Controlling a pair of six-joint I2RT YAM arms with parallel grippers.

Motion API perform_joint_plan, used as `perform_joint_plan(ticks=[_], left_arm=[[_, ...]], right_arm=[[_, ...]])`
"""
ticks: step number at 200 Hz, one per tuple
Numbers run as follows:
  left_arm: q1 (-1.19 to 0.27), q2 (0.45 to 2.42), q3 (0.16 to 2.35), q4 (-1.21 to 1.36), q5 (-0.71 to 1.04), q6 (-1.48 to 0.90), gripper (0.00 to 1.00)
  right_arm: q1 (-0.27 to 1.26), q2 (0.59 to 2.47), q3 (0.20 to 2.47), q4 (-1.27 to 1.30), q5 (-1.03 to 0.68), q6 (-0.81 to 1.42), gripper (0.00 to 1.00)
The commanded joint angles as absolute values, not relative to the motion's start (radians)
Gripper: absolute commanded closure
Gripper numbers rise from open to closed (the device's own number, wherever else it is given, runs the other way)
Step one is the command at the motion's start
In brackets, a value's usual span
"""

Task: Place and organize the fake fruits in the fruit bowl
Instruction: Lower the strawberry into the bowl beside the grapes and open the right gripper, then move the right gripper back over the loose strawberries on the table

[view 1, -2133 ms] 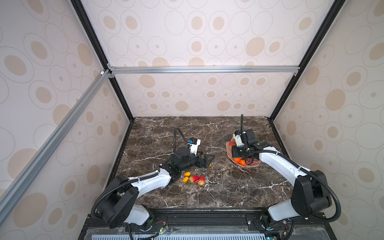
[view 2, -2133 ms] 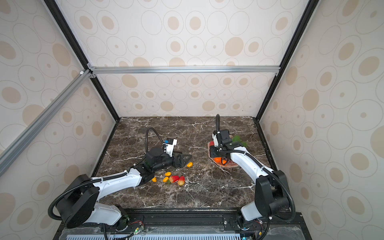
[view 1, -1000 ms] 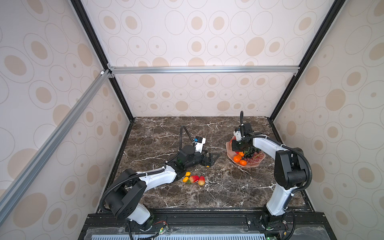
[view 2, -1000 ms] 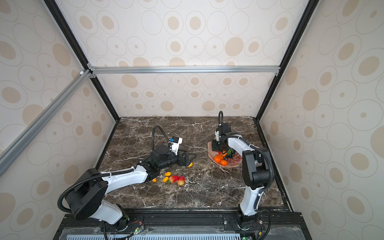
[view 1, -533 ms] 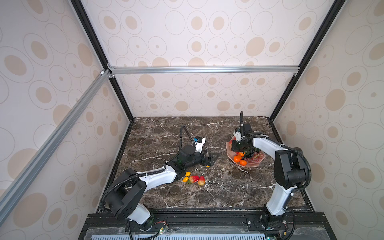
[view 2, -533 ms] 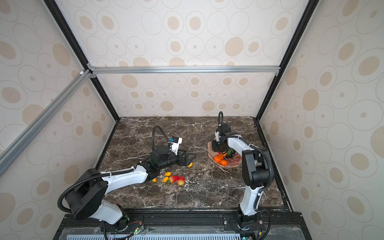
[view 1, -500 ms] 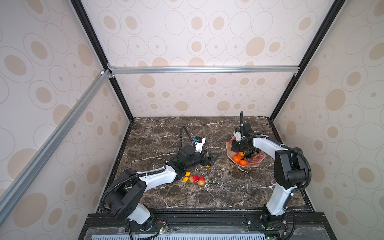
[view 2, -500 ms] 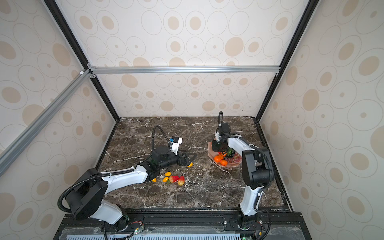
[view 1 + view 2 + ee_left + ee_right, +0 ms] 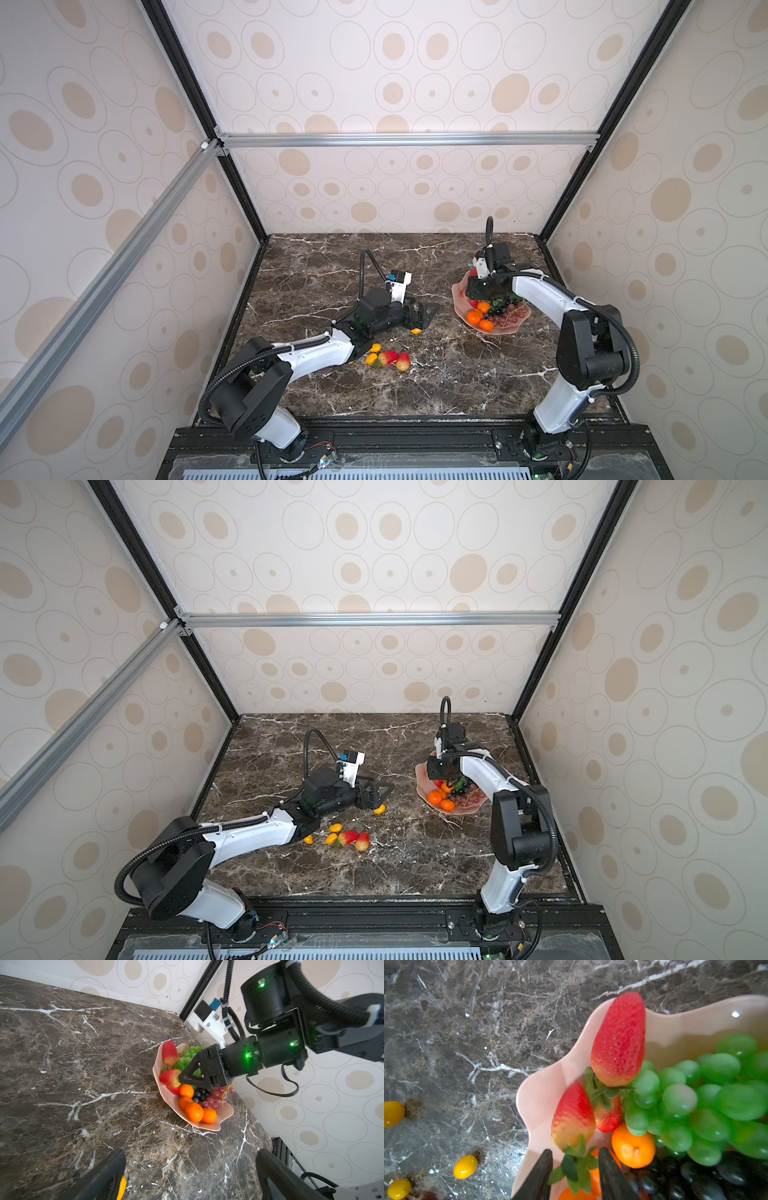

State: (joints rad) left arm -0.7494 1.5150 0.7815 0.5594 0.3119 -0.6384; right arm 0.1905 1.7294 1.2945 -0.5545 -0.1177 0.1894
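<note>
My right gripper hangs over the bowl's rim, jaws parted around the leafy cap of a strawberry lying inside, closing to pick it up. The left gripper, spread wide, sits low beside a small yellow fruit on the counter, ready to close. Two seconds back the right gripper covered the bowl's middle, and the left gripper sat short of that fruit.

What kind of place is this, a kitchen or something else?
Probably a robot test booth: two robot arms at a marble-look table, patterned panels on a metal frame, fake fruit in a pink bowl.
</note>
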Motion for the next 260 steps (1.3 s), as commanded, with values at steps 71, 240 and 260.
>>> perform_joint_plan(ticks=[71,240,260], left_arm=[[-0.759,1.514,0.813,0.564,0.303,-0.628,0.01],[-0.639,0.989,0.5,0.198,0.128,-0.654,0.01],[-0.635,0.932,0.472,0.125,0.116,-0.669,0.01]], right_arm=[[0.193,1.685,1.264,-0.582,-0.095,0.196,0.6],[0.792,1.397,1.02,-0.637,0.145,0.711,0.6],[0.892,1.403,0.987,-0.609,0.17,0.836,0.6]])
